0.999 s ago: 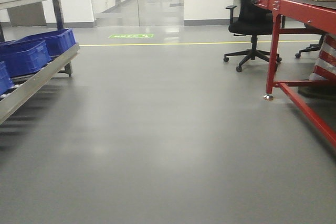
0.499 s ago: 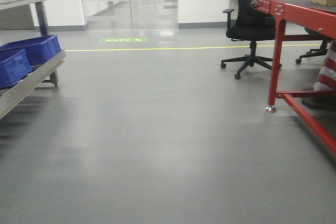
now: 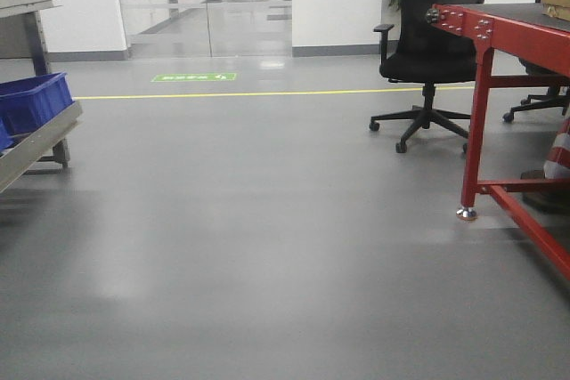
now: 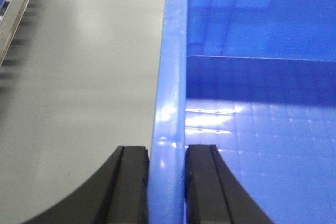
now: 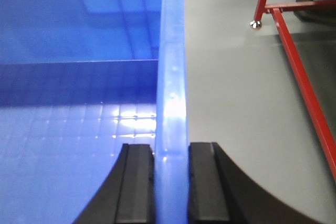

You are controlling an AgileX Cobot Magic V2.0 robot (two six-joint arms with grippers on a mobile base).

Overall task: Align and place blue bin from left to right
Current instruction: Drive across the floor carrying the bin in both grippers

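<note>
Left wrist view: left gripper point(image 4: 167, 184) is clamping the bin point(image 4: 262, 129) by its left wall. One black finger point(image 4: 130, 184) is pressing on the outer face and the other on the inner face. The rim is running straight up the frame between them. Both are clenched on the plastic, in contact on each side.

Right wrist view: right gripper point(image 5: 170, 184) is grasping the opposite wall the same way, one finger outside and one inside, both touching the wall.

Bin position: it is hanging between the two grippers over the grey floor point(image 3: 267, 246), with the rack point(image 3: 36, 144) off to its left and the red table point(image 3: 499, 42) off to its right. Its gridded bottom is catching glare from the overhead light. In the front view it is showing only as a dark-blue band along the top edge.

Surroundings, front view: the rack is standing at far left and carrying a blue crate point(image 3: 34, 100). The table is standing at right, its near foot resting on the floor. A black chair point(image 3: 427, 51) is sitting just beside the table's near leg. A yellow line point(image 3: 267, 92) is running across the floor, a green mark point(image 3: 193, 76) is lying just beyond it, and glass doors point(image 3: 205, 15) are standing behind.

The left wrist view is catching the rack's rollers in its upper left corner. The right wrist view is catching the table's leg and low rail at upper right.
</note>
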